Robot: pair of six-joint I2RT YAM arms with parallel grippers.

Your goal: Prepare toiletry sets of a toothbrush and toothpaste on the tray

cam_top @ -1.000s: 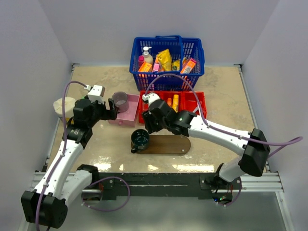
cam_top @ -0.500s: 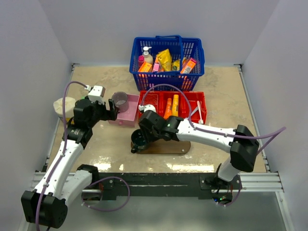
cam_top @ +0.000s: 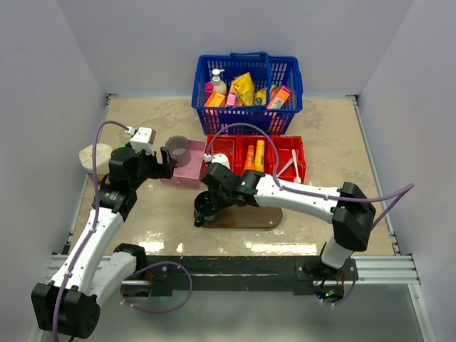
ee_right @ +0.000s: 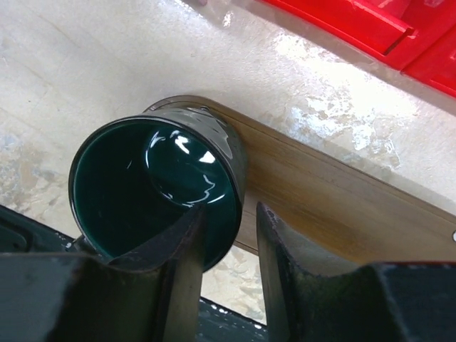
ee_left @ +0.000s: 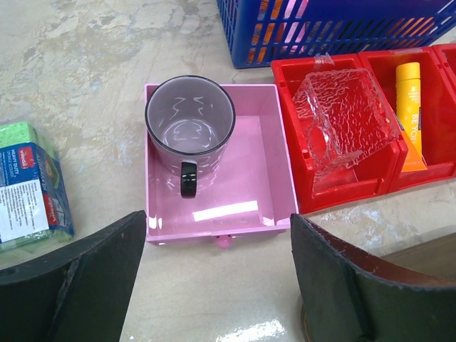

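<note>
The dark brown tray [cam_top: 256,216] lies in front of the red bin [cam_top: 303,153]. A dark green mug [ee_right: 157,192] stands on its left end. My right gripper [ee_right: 231,210] straddles the mug's near wall, one finger inside and one outside, with a small gap showing at the outer finger. Two orange-yellow toothpaste tubes [cam_top: 259,153] lie in the red bin's middle compartment, and one also shows in the left wrist view [ee_left: 410,107]. A white toothbrush [cam_top: 294,165] lies in the right compartment. My left gripper [ee_left: 217,285] hangs open and empty at the left side of the pink box [ee_left: 214,206].
A purple mug [ee_left: 189,128] stands in the pink box. A clear crinkled plastic cup [ee_left: 345,121] leans in the red bin's left compartment. The blue basket [cam_top: 246,121] of goods stands behind the bin. A packaged green sponge [ee_left: 28,182] lies left of the pink box.
My right gripper has moved down to the green mug's rim, its jaws narrowing. The left arm has not moved.
</note>
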